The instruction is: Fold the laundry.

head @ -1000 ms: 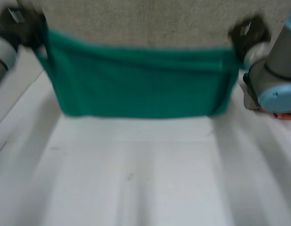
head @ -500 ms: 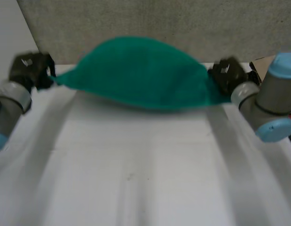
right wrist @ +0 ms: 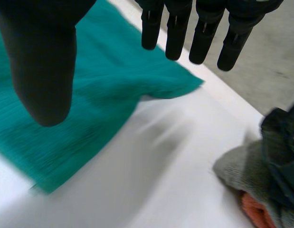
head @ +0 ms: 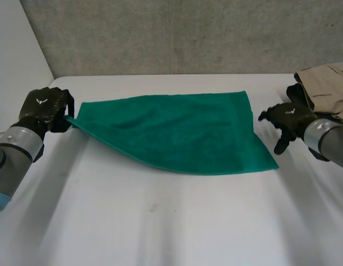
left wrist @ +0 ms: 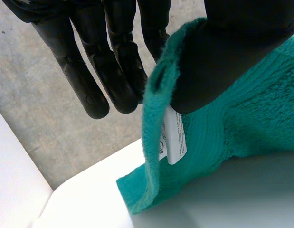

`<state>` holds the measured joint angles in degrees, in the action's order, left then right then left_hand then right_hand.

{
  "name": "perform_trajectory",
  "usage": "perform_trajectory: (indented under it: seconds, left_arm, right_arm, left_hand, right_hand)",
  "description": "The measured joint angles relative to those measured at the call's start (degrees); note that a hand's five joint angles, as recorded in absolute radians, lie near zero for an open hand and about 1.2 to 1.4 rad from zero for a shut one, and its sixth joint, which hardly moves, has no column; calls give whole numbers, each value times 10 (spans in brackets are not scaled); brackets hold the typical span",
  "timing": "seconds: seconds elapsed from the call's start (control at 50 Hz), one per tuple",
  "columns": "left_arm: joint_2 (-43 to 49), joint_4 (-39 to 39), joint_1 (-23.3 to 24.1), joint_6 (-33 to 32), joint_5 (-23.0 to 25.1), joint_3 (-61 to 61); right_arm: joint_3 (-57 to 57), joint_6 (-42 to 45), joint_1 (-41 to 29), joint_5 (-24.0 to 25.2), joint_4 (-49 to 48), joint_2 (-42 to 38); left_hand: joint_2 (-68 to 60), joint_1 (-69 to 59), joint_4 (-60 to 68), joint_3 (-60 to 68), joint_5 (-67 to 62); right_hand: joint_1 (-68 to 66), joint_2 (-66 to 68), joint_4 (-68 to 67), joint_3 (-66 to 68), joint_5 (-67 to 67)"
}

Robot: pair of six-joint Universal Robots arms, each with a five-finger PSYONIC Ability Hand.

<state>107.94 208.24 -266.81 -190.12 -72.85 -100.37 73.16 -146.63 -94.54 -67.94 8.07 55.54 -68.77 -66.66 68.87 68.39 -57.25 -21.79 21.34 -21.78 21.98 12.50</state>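
A green towel lies spread on the white table, its left corner lifted a little. My left hand holds that corner: in the left wrist view the thumb pins the towel's edge against the straight fingers, beside a white label. My right hand hovers just right of the towel's right edge, fingers spread and holding nothing. In the right wrist view its fingers and thumb are straight above the table, with the towel lying flat beside them.
A pile of other laundry, beige and dark pieces, sits at the table's far right, close behind my right hand; grey and orange cloth shows there too. A grey wall runs behind the table's far edge.
The towel was held up by both hands, then swung down and now lies on the table. My right hand has let go of its corner and opened; my left still holds its corner.
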Motion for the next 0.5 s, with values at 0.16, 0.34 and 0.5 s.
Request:
perform_trajectory:
  seconds: [0.16, 0.34, 0.5]
  left_arm:
    - [-13, 0, -2, 16, 9, -10]
    - [-8, 1, -1, 22, 9, -5]
    - [-5, 2, 2, 21, 7, -2]
  right_arm:
    - [97, 79, 20, 76, -34, 17]
    - [136, 70, 15, 83, -131, -17]
    - [118, 67, 5, 76, -160, -51]
  left_hand:
    - [0, 0, 0, 0, 0]
    - [0, 0, 0, 0, 0]
    - [0, 0, 0, 0, 0]
  right_hand:
    - [-77, 81, -79, 74, 74]
    - [-119, 128, -124, 124, 120]
    - [-173, 172, -172, 172, 146]
